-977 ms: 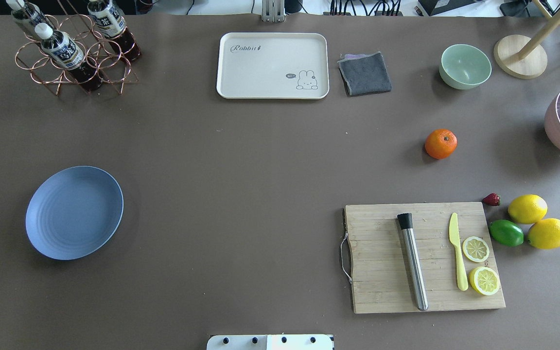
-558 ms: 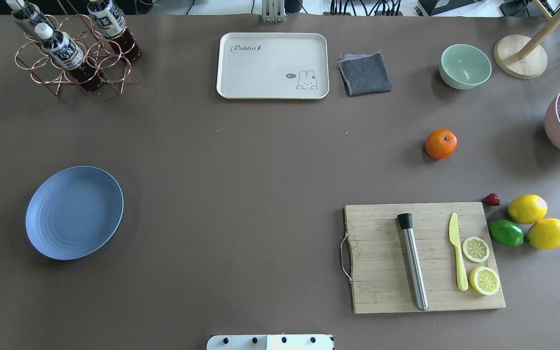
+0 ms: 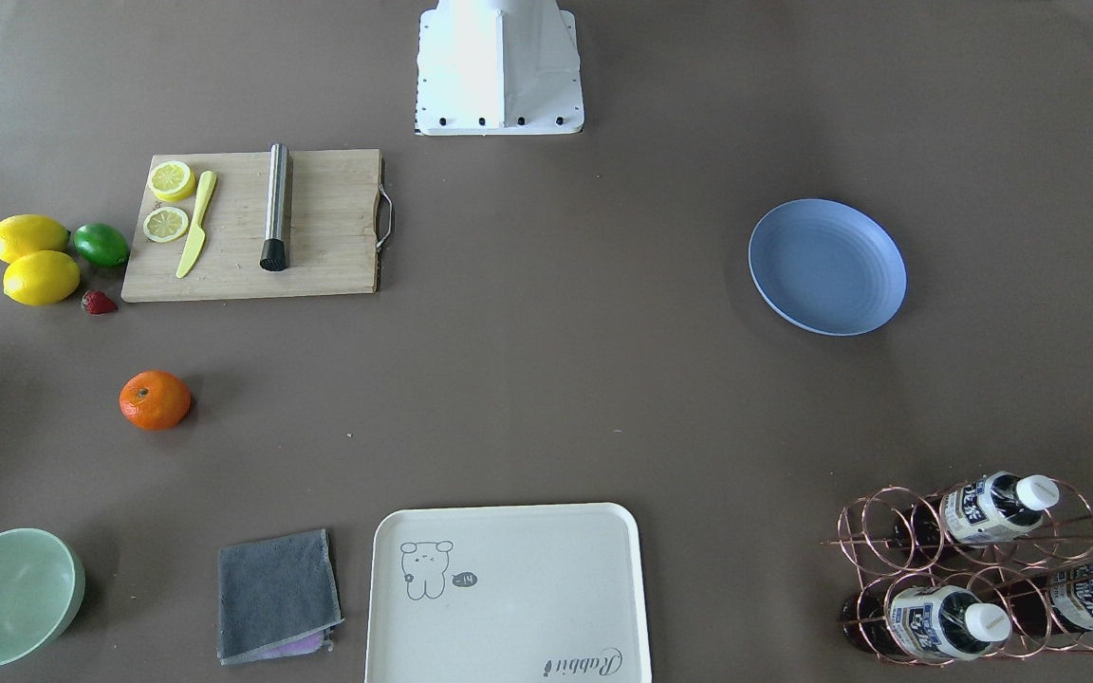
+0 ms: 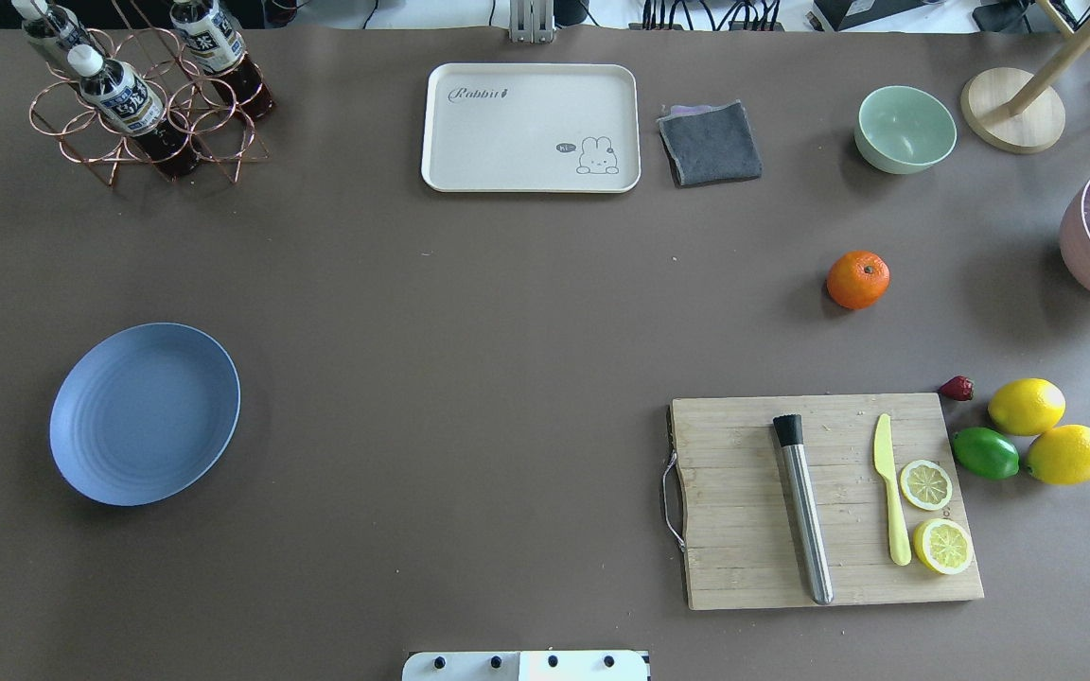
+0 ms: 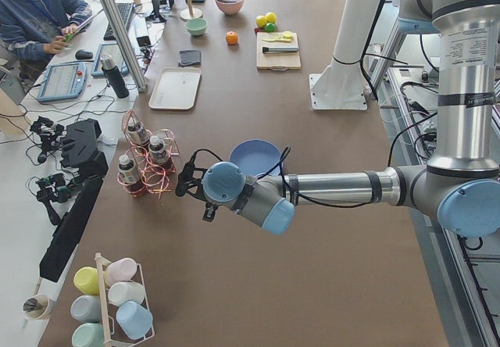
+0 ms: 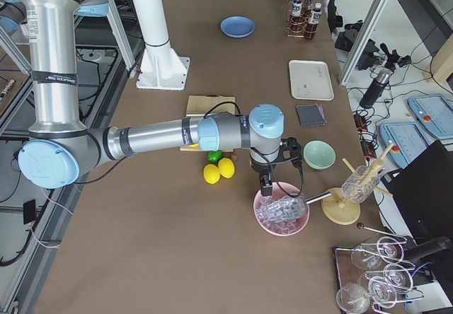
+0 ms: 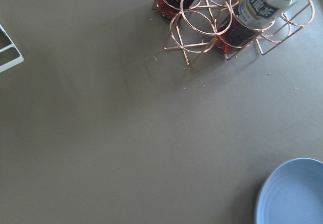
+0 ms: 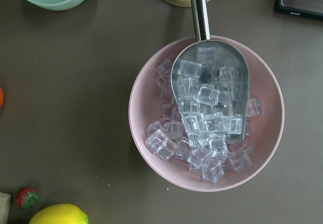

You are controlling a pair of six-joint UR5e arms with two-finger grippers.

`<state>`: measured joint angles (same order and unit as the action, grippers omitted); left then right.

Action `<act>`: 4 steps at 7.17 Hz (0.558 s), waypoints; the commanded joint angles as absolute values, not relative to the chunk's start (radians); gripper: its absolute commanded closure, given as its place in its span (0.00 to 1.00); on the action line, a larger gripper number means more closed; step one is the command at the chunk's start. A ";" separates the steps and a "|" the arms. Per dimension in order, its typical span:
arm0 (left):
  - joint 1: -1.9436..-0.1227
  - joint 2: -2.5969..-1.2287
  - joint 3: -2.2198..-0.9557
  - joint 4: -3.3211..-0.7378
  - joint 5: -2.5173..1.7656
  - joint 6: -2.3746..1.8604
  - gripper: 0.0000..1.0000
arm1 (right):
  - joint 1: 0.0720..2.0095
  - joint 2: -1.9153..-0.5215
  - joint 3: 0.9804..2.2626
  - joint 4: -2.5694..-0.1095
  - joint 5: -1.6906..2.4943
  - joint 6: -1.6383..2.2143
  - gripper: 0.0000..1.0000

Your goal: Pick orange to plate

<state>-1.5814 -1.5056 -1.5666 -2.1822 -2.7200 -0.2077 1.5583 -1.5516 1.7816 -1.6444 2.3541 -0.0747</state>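
Note:
The orange (image 4: pixel 857 280) lies on the brown table at the right, beyond the cutting board; it also shows in the front view (image 3: pixel 156 399) and as a sliver at the right wrist view's left edge (image 8: pixel 1 97). The blue plate (image 4: pixel 145 413) rests empty at the left, and its rim shows in the left wrist view (image 7: pixel 292 193). Neither gripper appears in the overhead or front view. The left gripper (image 5: pixel 187 184) hovers near the plate and bottle rack. The right gripper (image 6: pixel 264 184) hangs over the pink ice bowl. Both are open.
A cutting board (image 4: pixel 829 501) carries a metal muddler, a yellow knife and lemon slices. Beside it lie two lemons (image 4: pixel 1028 407), a lime (image 4: pixel 985 453) and a strawberry. A green bowl (image 4: pixel 905 129), grey cloth (image 4: pixel 711 142), cream tray (image 4: pixel 531 128), bottle rack (image 4: pixel 148 95) and pink ice bowl (image 8: pixel 151 82) stand around.

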 commanded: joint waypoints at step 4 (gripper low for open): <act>-1.236 -1.620 -1.552 -2.394 -2.359 -0.634 0.02 | 1.320 -1.427 1.851 -1.646 2.256 0.240 0.00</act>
